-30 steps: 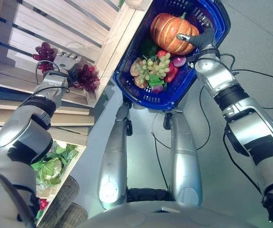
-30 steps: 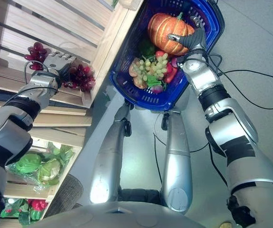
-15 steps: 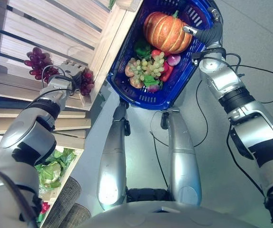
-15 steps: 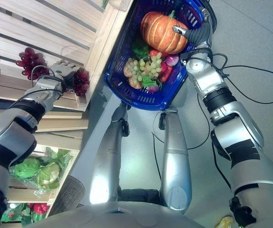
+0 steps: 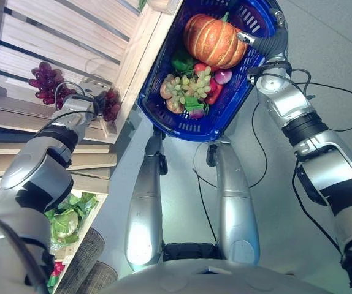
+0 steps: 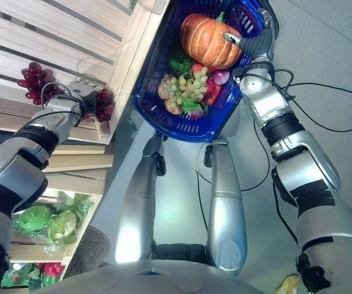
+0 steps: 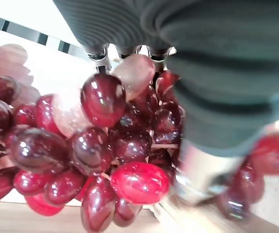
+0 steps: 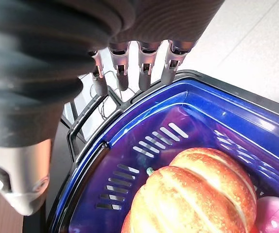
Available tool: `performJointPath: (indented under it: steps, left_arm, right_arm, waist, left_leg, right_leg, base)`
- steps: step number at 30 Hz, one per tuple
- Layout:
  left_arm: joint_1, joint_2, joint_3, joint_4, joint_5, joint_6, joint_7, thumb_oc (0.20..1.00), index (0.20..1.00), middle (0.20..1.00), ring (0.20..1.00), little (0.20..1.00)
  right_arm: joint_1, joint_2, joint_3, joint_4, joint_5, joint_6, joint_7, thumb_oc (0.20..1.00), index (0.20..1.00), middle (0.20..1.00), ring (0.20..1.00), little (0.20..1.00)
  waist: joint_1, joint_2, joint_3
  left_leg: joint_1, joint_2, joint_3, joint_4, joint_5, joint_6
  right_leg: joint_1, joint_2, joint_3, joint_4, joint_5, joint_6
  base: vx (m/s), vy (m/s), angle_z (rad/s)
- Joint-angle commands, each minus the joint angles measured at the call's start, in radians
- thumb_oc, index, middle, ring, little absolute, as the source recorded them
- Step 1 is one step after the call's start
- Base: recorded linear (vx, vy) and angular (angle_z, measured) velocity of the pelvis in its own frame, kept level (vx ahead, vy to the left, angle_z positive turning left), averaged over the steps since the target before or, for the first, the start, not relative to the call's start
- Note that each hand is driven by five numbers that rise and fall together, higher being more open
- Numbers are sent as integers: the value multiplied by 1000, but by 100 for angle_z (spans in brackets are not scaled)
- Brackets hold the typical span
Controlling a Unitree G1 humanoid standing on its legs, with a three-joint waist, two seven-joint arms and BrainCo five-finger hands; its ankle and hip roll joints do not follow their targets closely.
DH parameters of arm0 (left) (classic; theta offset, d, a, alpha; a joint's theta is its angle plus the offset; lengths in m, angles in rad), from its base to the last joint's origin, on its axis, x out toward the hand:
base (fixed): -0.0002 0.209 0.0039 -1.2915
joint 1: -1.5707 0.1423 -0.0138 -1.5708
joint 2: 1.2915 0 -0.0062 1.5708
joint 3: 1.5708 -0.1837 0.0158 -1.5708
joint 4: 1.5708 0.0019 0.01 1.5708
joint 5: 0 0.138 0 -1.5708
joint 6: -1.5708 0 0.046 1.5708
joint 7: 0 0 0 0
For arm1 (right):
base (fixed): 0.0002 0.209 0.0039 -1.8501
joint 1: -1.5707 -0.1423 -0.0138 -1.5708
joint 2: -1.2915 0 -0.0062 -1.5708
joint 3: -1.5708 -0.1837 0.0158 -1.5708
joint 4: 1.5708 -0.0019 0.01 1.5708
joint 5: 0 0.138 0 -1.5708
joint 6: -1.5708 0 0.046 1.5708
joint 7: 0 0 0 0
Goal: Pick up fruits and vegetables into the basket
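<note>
My left hand (image 5: 83, 109) reaches onto the wooden shelf (image 5: 72, 37), its fingers starting to close round a bunch of red grapes (image 5: 110, 103); up close the dark red grapes (image 7: 105, 145) lie against its palm. A second red bunch (image 5: 44, 82) rests on the shelf just beyond the hand. My right hand (image 5: 267, 41) is open at the black handle (image 8: 83, 133) of the blue basket (image 5: 182, 122), which hangs beside the shelf. In the basket lie an orange pumpkin (image 5: 211, 40), green grapes (image 5: 185, 86), a green pepper (image 5: 181, 61) and a purple onion (image 5: 223, 76).
The slatted wooden shelf has a raised front edge (image 5: 133, 55) between the grapes and the basket. A lower shelf holds bagged green cabbages (image 5: 65, 217) and red produce (image 6: 44, 266). Grey floor (image 5: 323, 55) lies to the right of the basket.
My left hand's fingers, straight over the grapes a second ago, are starting to close round the bunch. The basket and right hand stay about where they were; the camera has shifted a little.
</note>
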Motion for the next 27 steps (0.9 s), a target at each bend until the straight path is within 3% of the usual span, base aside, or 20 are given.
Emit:
performJointPath:
  steps: [1,16,20,21,24,27]
  left_arm:
    - [145,-9,30,112,13,38,-46,200,200,200,200,200]
    - [160,-31,40,147,-71,20,-22,200,200,200,200,200]
    - [160,-28,84,126,-254,14,37,200,200,200,200,200]
    - [155,-23,124,104,-514,-27,90,200,200,200,200,200]
    - [145,-17,246,56,-739,-65,116,200,200,200,200,200]
    - [135,1,440,-16,-1043,-174,116,200,200,200,200,200]
  right_arm:
    - [25,-16,-41,-45,27,-46,-27,1000,1000,1000,1000,1000]
    - [15,-6,-39,-45,41,-60,-35,1000,1000,1000,1000,1000]
    - [22,-13,-38,-55,46,-63,-32,1000,1000,1000,1000,1000]
    - [24,-12,-35,-60,51,-70,-31,1000,1000,1000,1000,1000]
    - [43,-11,-46,-87,51,-74,-25,1000,1000,1000,1000,1000]
    - [101,-9,-78,-146,26,-95,-10,1000,1000,1000,1000,1000]
  waist:
    - [-5,-2,-43]
    - [-8,-6,-43]
    - [-6,-3,-43]
    - [-3,-2,-43]
    - [1,-1,-43]
    - [5,-2,-43]
  left_leg:
    - [-18,-23,40,134,-117,40]
    - [-10,-24,42,137,-120,42]
    - [-9,-24,41,132,-114,40]
    - [-5,-25,40,126,-111,38]
    - [-2,-28,36,120,-104,39]
    - [6,-33,33,114,-105,40]
  right_leg:
    - [69,20,16,-146,95,94]
    - [77,22,21,-147,95,91]
    - [76,24,24,-146,97,90]
    - [78,25,25,-148,97,91]
    - [81,28,27,-146,96,91]
    - [85,25,21,-142,87,94]
  base:
    - [1,-11,3]
    - [0,0,0]
    - [0,0,0]
    - [0,0,0]
    - [0,0,0]
    - [0,-11,1]
